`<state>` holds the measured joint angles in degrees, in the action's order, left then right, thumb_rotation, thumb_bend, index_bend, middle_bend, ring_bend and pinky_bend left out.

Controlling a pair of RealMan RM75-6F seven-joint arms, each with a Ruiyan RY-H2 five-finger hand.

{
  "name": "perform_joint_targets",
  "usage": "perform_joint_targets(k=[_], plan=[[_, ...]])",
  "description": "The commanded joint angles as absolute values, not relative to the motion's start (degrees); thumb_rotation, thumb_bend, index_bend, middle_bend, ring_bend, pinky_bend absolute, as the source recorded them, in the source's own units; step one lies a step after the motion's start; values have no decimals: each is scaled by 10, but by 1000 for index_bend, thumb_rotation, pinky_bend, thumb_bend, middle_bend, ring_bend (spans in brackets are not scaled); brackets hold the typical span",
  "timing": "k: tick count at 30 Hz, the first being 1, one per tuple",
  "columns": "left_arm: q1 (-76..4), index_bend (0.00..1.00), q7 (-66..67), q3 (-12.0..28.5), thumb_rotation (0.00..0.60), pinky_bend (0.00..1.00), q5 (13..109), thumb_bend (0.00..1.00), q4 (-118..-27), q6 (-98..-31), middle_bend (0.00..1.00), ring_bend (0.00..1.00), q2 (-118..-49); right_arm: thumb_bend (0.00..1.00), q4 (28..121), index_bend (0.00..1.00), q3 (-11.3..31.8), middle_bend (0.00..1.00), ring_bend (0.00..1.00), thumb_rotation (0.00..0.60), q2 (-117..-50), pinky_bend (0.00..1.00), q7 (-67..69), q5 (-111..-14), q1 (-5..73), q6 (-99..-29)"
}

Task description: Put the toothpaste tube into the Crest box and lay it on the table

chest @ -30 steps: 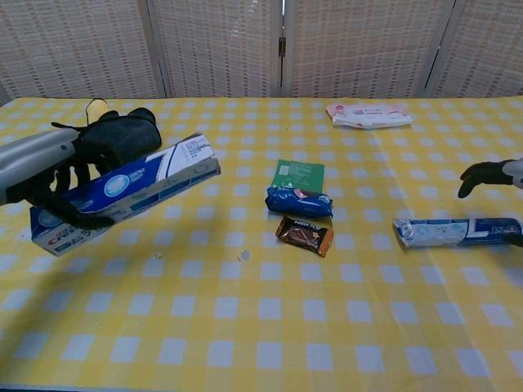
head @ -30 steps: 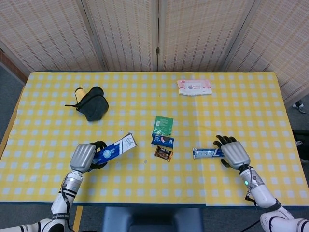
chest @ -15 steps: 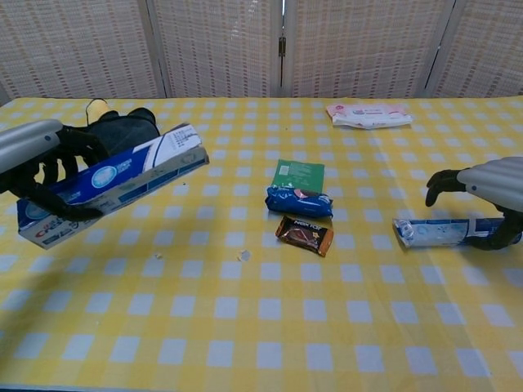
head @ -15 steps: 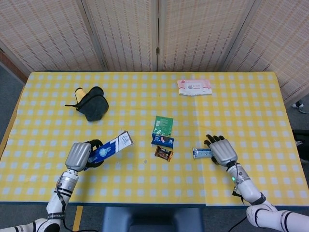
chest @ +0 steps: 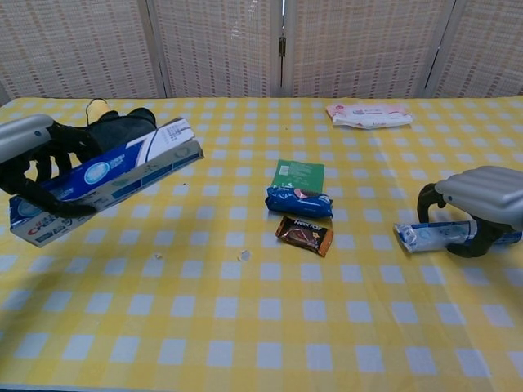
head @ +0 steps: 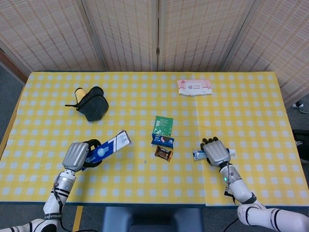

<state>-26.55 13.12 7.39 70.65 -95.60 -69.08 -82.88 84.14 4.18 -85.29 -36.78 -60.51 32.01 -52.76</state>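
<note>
The blue and white Crest box (head: 107, 147) is tilted, its open end up toward the middle, and my left hand (head: 76, 155) grips its lower end above the table's front left. In the chest view the box (chest: 110, 178) hangs clear of the cloth in that left hand (chest: 37, 155). The toothpaste tube (chest: 429, 235) lies flat at the front right. My right hand (chest: 480, 198) arches over it with fingers curled down around its middle and the thumb against its near side. From the head view only the tube's ends (head: 196, 154) show beside the right hand (head: 216, 151).
Between the hands lie a green packet (head: 163, 125), a blue snack pack (head: 162, 140) and a brown chocolate bar (head: 163, 153). A black pouch (head: 91, 104) sits at the back left and a pink wipes pack (head: 194, 87) at the back right on the yellow checked table (head: 145, 183).
My right hand slid left over the tube and curled its fingers down around it. My left hand drew the box slightly left and up.
</note>
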Motion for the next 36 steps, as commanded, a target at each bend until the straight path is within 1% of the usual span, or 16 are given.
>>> perform_joint_targets(k=[1, 3, 5, 8, 12, 17, 22, 25, 31, 36], plan=[[-264, 520, 128, 74, 600, 661, 708, 295, -956, -691, 613, 565, -827, 371, 838, 452, 41, 270, 281, 600, -860, 241, -375, -600, 324, -534], [-263, 521, 125, 74, 600, 661, 709, 295, -956, -692, 613, 565, -826, 371, 834, 491, 43, 304, 311, 600, -867, 276, -379, -601, 325, -546], [-262, 522, 120, 74, 600, 661, 710, 295, -955, -692, 613, 565, -824, 371, 827, 551, 43, 361, 363, 600, -876, 339, -382, -606, 325, -559], [-260, 522, 114, 75, 600, 662, 713, 295, -955, -694, 613, 565, -822, 371, 825, 604, 44, 409, 408, 600, -881, 393, -377, -611, 325, -569], [-256, 525, 105, 75, 600, 661, 720, 295, -956, -699, 613, 566, -820, 371, 833, 636, 47, 454, 442, 600, -870, 433, -345, -639, 318, -593], [-253, 527, 96, 75, 600, 661, 721, 296, -953, -700, 613, 567, -817, 371, 857, 681, 59, 501, 488, 600, -833, 493, -251, -686, 301, -624], [-254, 528, 98, 78, 600, 661, 719, 296, -948, -699, 613, 567, -821, 371, 870, 707, 66, 547, 532, 600, -803, 571, -161, -735, 288, -650], [-254, 527, 97, 78, 600, 662, 722, 296, -945, -701, 613, 567, -825, 370, 882, 710, 66, 557, 545, 600, -787, 610, -103, -762, 281, -661], [-243, 516, 52, 88, 600, 661, 743, 317, -935, -733, 613, 567, -836, 371, 859, 709, 67, 561, 557, 600, -779, 634, -5, -831, 272, -709], [-243, 526, 17, 91, 600, 661, 739, 324, -939, -716, 613, 567, -827, 370, 845, 710, 77, 561, 557, 600, -778, 642, 173, -869, 264, -749]])
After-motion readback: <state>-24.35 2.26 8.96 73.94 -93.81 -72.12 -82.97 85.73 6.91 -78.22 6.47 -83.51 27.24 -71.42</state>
